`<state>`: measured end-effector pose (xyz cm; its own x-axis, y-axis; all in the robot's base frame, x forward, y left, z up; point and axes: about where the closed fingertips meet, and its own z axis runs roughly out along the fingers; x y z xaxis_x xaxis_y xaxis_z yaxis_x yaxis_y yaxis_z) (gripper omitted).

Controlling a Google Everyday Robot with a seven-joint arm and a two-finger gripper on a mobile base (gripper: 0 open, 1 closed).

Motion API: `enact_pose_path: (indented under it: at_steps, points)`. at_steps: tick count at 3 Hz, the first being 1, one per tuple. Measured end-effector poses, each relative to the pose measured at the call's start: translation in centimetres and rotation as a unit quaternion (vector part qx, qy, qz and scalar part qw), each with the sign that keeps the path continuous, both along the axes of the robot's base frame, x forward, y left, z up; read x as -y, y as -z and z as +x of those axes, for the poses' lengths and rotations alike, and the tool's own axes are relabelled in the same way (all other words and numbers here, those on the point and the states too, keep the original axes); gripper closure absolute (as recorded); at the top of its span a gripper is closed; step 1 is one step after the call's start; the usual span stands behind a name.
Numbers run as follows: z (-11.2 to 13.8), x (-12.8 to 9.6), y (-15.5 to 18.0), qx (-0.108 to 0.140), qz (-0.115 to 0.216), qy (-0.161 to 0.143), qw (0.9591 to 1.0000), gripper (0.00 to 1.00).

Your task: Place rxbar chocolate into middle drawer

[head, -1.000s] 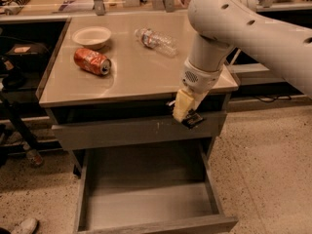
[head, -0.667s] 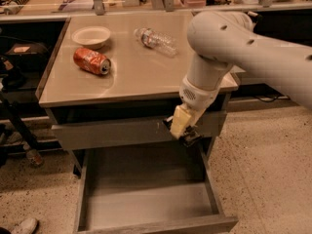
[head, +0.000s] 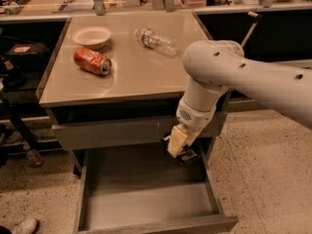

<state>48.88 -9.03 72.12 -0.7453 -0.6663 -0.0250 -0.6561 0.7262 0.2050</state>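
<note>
The rxbar chocolate (head: 187, 155), a small flat black bar with white lettering, sits in my gripper (head: 177, 148), whose cream fingers are shut on it. The gripper hangs from the big white arm just below the upper drawer front, over the back right part of the open middle drawer (head: 146, 206). That drawer is a wide grey tray with a smooth floor and a low front lip, pulled out toward the camera. The bar is held above the drawer floor and does not touch it. Part of the bar is hidden behind the fingers.
A closed grey drawer front (head: 112, 133) with pale scratch marks sits above the open drawer. On the cabinet top lie a crushed red can (head: 92, 61), a white bowl (head: 91, 35) and a clear plastic bottle (head: 156, 40). Dark equipment stands at the left (head: 17, 62).
The arm has swung left and lowered. The gripper with the bar has moved from in front of the upper drawer front to below it, over the open drawer.
</note>
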Motion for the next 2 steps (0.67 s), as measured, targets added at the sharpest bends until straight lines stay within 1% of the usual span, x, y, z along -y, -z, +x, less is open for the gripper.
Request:
enact_pose_path:
  at_steps: [1,2]
  points:
    - [-0.7,-0.6,3.8,-0.026,0.013,0.044,0.9986,1.0]
    - [-0.3,-1.4,8.8,-0.053,0.036,0.116,0.9912,1.0]
